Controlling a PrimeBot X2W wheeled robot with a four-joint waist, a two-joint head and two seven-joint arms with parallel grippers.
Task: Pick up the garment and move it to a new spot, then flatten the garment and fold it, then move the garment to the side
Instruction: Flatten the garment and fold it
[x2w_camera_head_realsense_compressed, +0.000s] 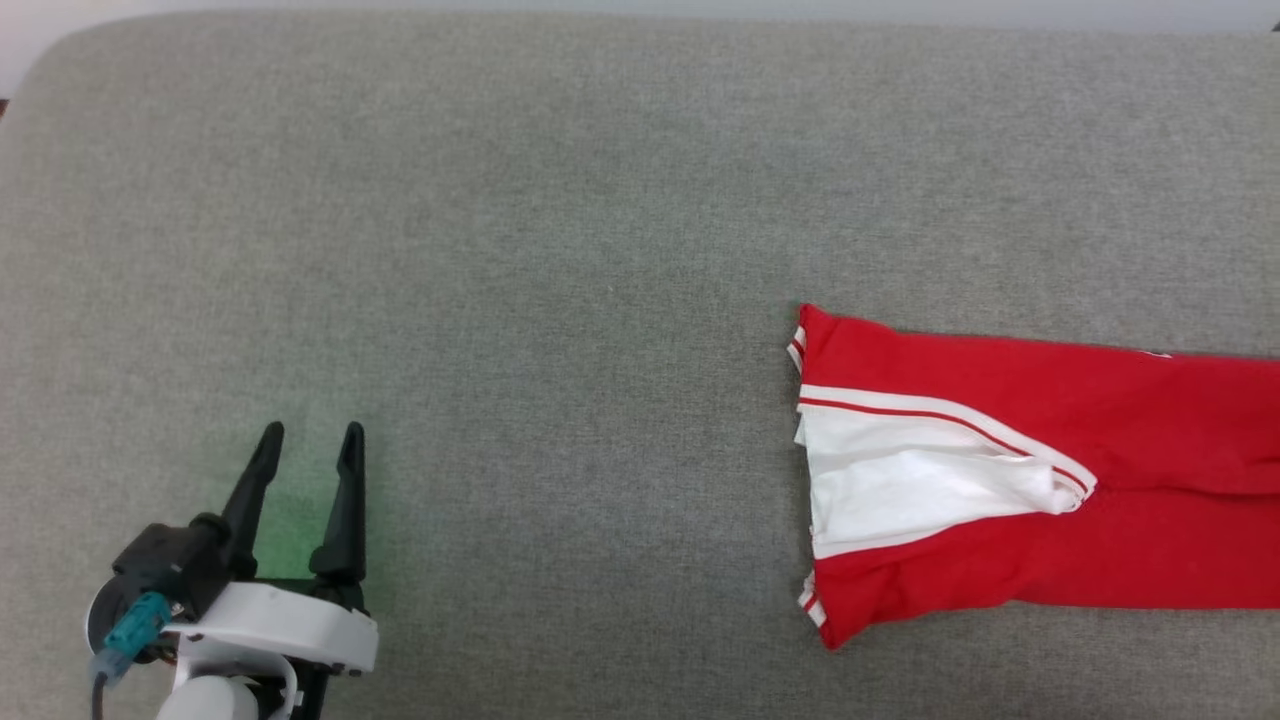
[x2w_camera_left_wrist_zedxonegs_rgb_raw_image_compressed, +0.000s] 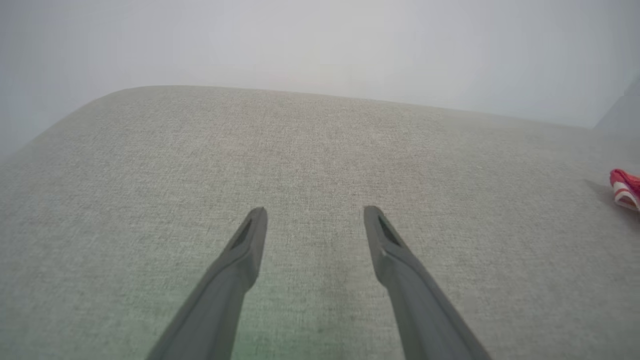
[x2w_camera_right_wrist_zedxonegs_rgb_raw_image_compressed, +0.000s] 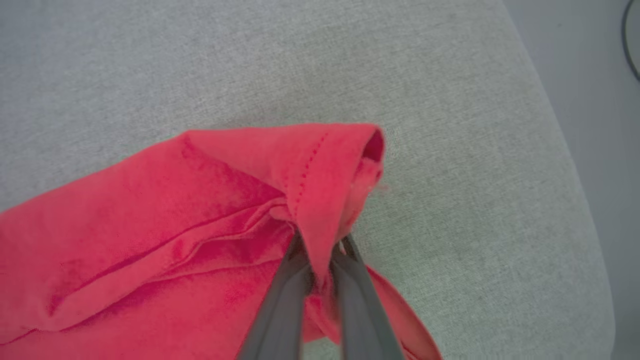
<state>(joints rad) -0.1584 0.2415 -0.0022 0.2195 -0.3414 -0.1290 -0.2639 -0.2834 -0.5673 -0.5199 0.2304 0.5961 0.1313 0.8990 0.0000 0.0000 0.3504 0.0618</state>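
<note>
Left claw (x2w_camera_head_realsense_compressed: 312, 430): released. Its two dark fingers stand wide apart with nothing between them, over bare cushion.

Right claw (x2w_camera_right_wrist_zedxonegs_rgb_raw_image_compressed: 322, 245): grasping the shirt. The two fingers are almost together and pinch a gathered fold of red cloth.

Shirt (x2w_camera_head_realsense_compressed: 1000, 400): red, lying on the cushion as a long, narrow, folded shape. It is well off to the right of the left claw and runs out past the right edge of the head view.

Sleeve (x2w_camera_head_realsense_compressed: 920, 490): white and a little crumpled. It lies on top of the red cloth, at the end of the shirt nearest the left claw.

Trim (x2w_camera_head_realsense_compressed: 940, 410): white and red stripes along the upper edge of the sleeve. Small striped bits also show at the two corners of that end.

Hem (x2w_camera_right_wrist_zedxonegs_rgb_raw_image_compressed: 312, 165): a stitched red edge that rises just beyond the right claw's fingertips and curls over at the top. The rest of the shirt spreads away to the left of that claw in soft creases.

Shirt from the left wrist camera: a small red and white corner at the far right, well clear of the left claw's fingers.

Cushion (x2w_camera_head_realsense_compressed: 600, 200): grey woven fabric with rounded corners, under both claws and the shirt.

Green glow (x2w_camera_head_realsense_compressed: 300, 500): a faint tint on the cushion, between and beneath the left claw's fingers.

Wall (x2w_camera_left_wrist_zedxonegs_rgb_raw_image_compressed: 320, 40): pale and plain, beyond the cushion's far edge.
</note>
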